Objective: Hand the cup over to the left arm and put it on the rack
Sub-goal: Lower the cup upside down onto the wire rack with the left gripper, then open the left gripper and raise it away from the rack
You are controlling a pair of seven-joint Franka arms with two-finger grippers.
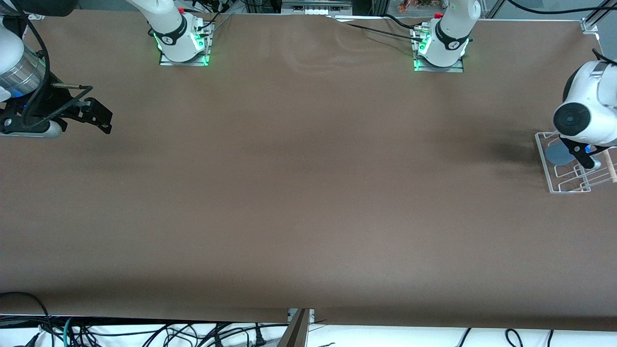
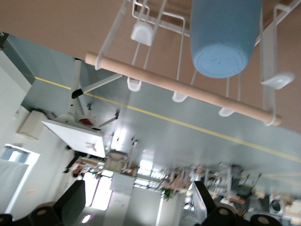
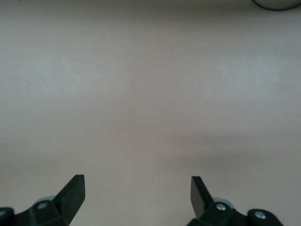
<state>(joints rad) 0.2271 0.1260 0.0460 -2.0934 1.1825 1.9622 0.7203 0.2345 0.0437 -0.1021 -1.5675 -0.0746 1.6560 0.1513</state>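
A brown matte counter (image 1: 299,193) fills the front view, bare across its wide middle, with faint creases near the arm bases. Along the counter's near edge a strip of white floor carries tangled black cables (image 1: 144,332). The left wrist view looks past the counter's edge into a room with a grey floor crossed by yellow lines.

There are two arms, two end effectors, one cup and one rack. The rack (image 1: 554,166) stands at the left arm's end of the counter, cut off by the frame edge, its wooden rod (image 2: 183,89) running along one side. The cup (image 2: 225,40) rests in the rack among the wire loops, its closed bottom facing the left wrist camera; in the front view only a blue patch of it shows under the arm's wrist.

The left end effector (image 1: 589,161) is over the rack, largely hidden by its own white wrist; its fingers (image 2: 70,202) are spread apart, released, with nothing between them and the cup well clear of them.

The right end effector (image 1: 99,115) waits over the right arm's end of the counter, released too, fingers (image 3: 73,190) wide over bare surface.
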